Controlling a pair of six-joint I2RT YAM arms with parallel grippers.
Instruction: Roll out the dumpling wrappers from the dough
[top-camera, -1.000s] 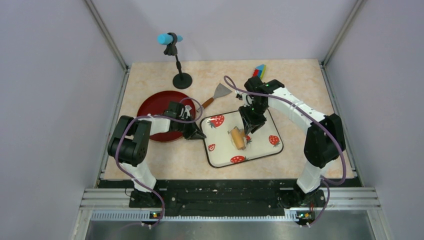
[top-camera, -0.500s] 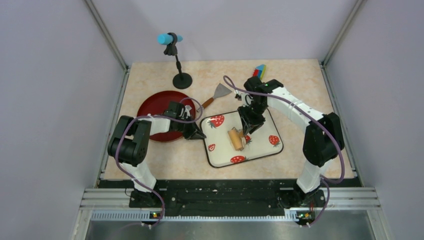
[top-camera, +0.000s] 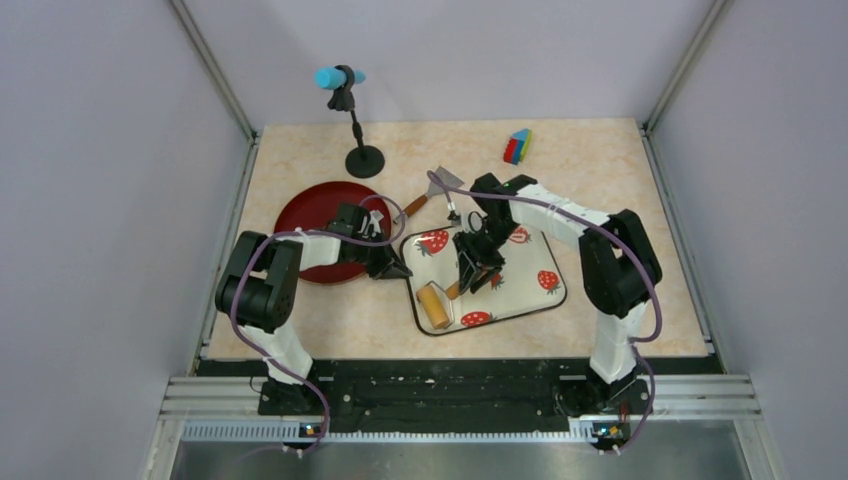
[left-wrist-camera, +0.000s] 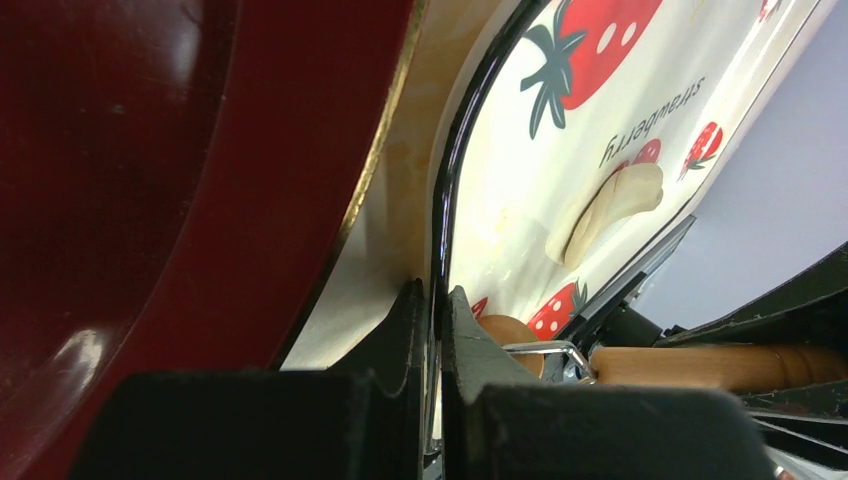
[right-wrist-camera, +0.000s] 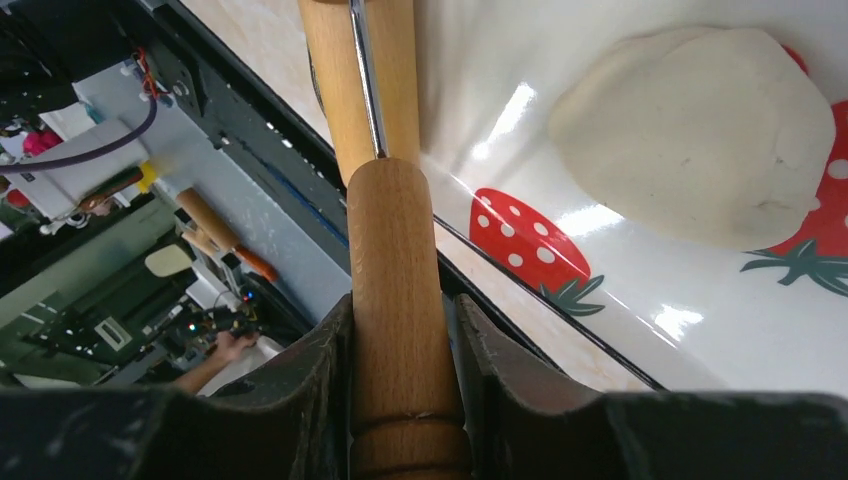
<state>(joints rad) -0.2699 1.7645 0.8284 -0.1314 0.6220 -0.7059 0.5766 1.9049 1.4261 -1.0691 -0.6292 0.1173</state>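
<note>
The dough (right-wrist-camera: 700, 140) is a pale cream, flattened oval lump on the strawberry-print tray (top-camera: 515, 300). It also shows in the left wrist view (left-wrist-camera: 610, 210). In the top view my right arm mostly hides it. My right gripper (right-wrist-camera: 400, 310) is shut on the handle of the wooden rolling pin (right-wrist-camera: 360, 90). The roller (top-camera: 434, 305) lies near the tray's front left corner, off the dough. My left gripper (left-wrist-camera: 432, 295) is shut on the tray's black left rim (left-wrist-camera: 445, 200); it also shows in the top view (top-camera: 395, 268). No round wrappers are in view.
A dark red plate (top-camera: 315, 215) lies left of the tray, close behind my left gripper. A metal spatula (top-camera: 440, 183) lies behind the tray. A black stand with a blue top (top-camera: 362, 160) and a coloured block (top-camera: 517, 145) are at the back.
My right gripper has drawn the rolling pin from the tray's middle toward its front left corner, off the dough. The left arm has not moved.
</note>
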